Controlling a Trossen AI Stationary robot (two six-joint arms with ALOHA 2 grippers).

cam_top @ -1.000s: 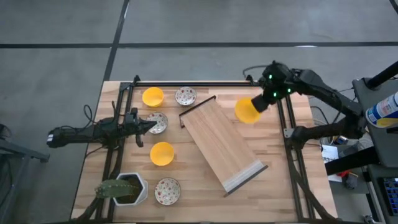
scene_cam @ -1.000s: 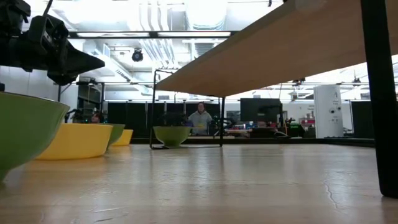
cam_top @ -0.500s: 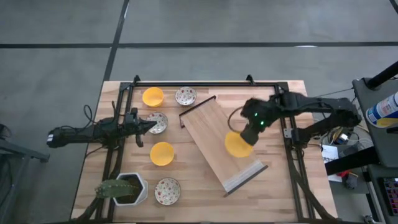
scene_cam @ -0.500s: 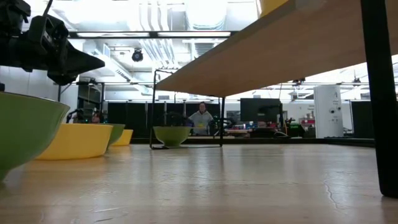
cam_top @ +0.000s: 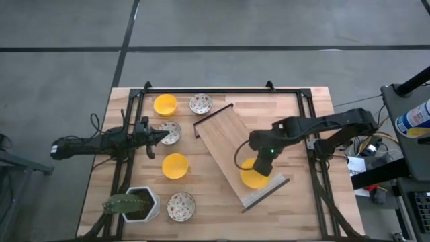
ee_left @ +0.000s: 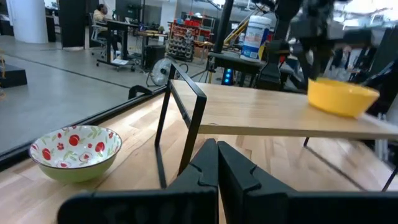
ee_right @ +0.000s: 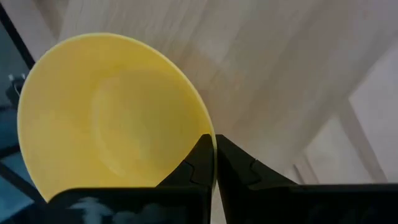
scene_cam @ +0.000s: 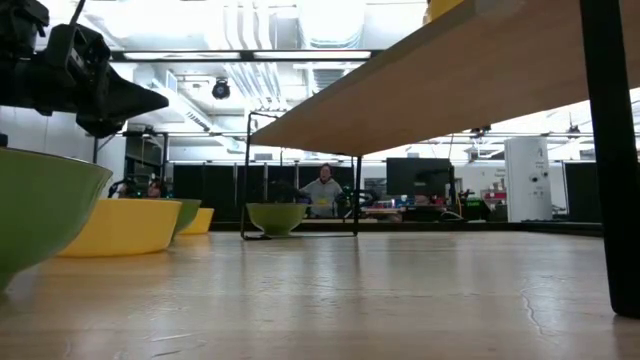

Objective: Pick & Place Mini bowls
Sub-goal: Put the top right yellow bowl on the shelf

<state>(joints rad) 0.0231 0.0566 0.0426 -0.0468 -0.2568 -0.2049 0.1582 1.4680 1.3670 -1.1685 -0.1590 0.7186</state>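
**Yellow bowl at the shelf's near end**

Your right claw (cam_top: 259, 169) reaches left across the raised wooden board (cam_top: 222, 138), pinching the rim of a plain yellow mini bowl (cam_top: 253, 176). Your left claw (cam_top: 161, 133), closed and empty, points at a floral-patterned white bowl (cam_top: 171, 132).

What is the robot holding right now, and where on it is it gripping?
The right gripper pinches a yellow mini bowl by its rim, over the wooden shelf board. The left gripper holds nothing.
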